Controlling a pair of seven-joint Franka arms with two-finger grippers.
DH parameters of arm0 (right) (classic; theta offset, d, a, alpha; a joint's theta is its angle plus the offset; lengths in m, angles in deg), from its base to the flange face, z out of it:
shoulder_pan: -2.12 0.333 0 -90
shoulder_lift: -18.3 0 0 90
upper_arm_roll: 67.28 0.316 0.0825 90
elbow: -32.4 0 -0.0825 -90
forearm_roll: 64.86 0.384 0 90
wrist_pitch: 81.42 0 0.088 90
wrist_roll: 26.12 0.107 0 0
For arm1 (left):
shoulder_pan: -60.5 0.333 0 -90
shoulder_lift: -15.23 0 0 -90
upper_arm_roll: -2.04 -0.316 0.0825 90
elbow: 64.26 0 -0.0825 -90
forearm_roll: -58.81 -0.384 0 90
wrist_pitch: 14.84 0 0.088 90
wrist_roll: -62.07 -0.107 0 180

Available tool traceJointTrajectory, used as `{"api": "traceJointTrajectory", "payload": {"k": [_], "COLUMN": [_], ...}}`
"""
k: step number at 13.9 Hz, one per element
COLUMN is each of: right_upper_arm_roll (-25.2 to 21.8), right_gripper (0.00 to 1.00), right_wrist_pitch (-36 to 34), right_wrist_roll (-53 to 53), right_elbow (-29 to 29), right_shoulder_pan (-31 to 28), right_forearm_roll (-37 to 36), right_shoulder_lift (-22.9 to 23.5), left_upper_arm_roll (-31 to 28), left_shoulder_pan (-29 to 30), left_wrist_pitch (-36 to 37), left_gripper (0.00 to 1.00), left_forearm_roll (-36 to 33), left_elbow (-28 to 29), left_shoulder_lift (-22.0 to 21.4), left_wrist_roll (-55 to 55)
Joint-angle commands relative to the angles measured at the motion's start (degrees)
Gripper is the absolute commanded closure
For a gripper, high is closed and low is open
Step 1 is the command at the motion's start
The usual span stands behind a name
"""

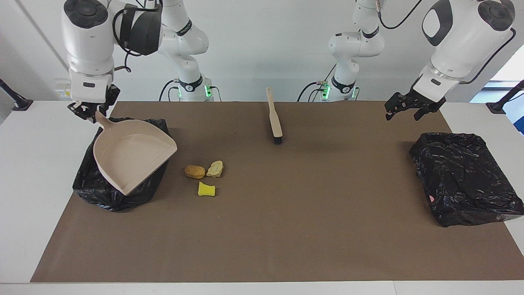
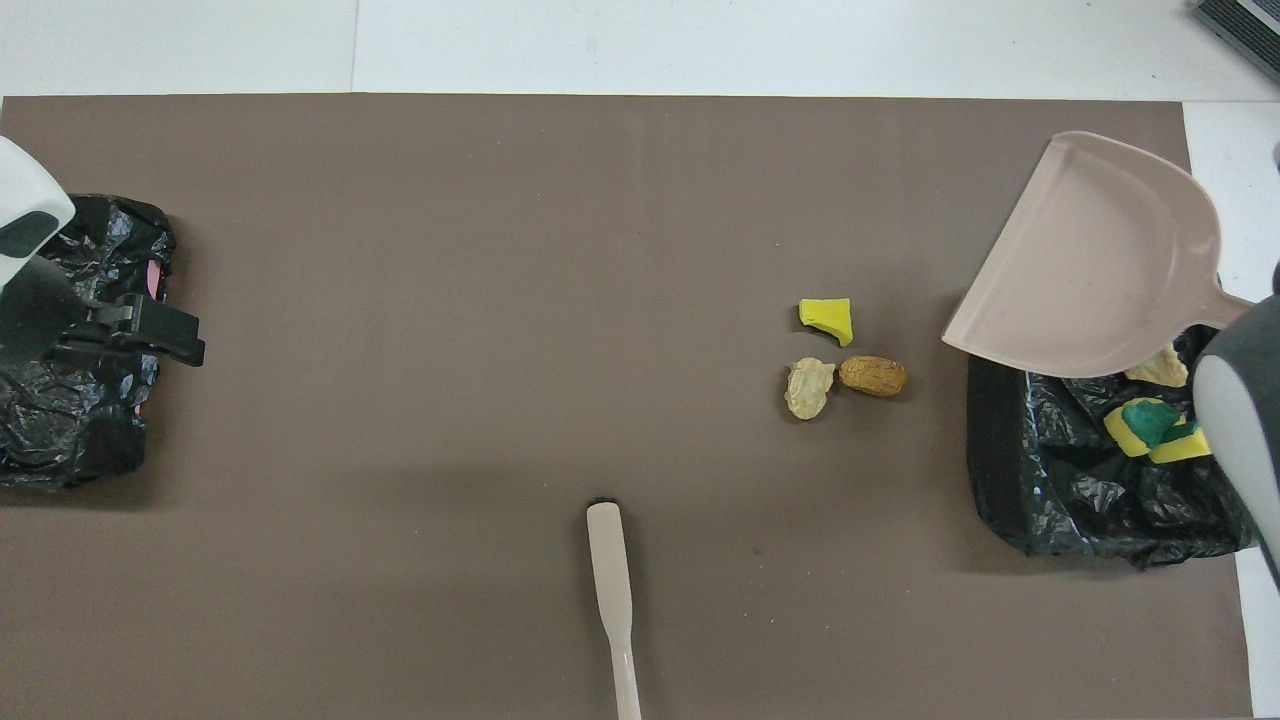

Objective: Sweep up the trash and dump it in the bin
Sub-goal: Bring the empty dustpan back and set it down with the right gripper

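The black-lined bin (image 1: pixel 118 192) at the right arm's end of the counter (image 1: pixel 286 229) already holds some scraps, partly seen under the beige dustpan (image 1: pixel 131 157), which hangs empty above it, its handle clamped in the right claw (image 1: pixel 91 111). The left claw (image 1: pixel 410 107) waits released over the other bag (image 1: pixel 466 180). The brush (image 1: pixel 274 116) lies untouched. Three scraps remain on the counter: an orange lump (image 1: pixel 195 171), a tan lump (image 1: pixel 215 168) and a yellow sponge piece (image 1: pixel 206 189). All look light and soft, likely to tumble, so sweep low.

brown mat (image 1: pixel 286 229) — second black bag (image 1: pixel 466 178)
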Motion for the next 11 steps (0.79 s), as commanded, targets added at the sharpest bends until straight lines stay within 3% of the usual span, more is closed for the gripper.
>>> {"api": "traceJointTrajectory", "payload": {"k": [1,3,7,11], "right_upper_arm_roll": [0.38,0.65,0.65,0.65], "right_gripper": [1.00,1.00,1.00,1.00], "right_wrist_pitch": [-0.50,0.02,1.96,7.84], "right_wrist_roll": [13.86,27.31,54.29,70.76], "right_elbow": [0.24,0.24,1.38,4.37], "right_shoulder_pan": [4.61,6.81,17.08,20.88], "right_forearm_roll": [6.94,14.50,19.53,28.59], "right_shoulder_lift": [0.25,1.30,8.49,14.48], "left_upper_arm_roll": [0.38,0.38,0.38,0.38], "left_shoulder_pan": [0.38,0.38,0.38,0.38], "left_wrist_pitch": [0.42,0.42,0.42,0.42], "left_gripper": [0.00,0.00,0.00,0.00], "left_forearm_roll": [-1.10,-1.10,-1.10,-1.10], "left_elbow": [-0.05,-0.14,-0.14,-0.05], "left_shoulder_lift": [-0.23,-0.23,-0.23,-0.23], "left_wrist_roll": [0.51,0.51,0.51,0.60]}}
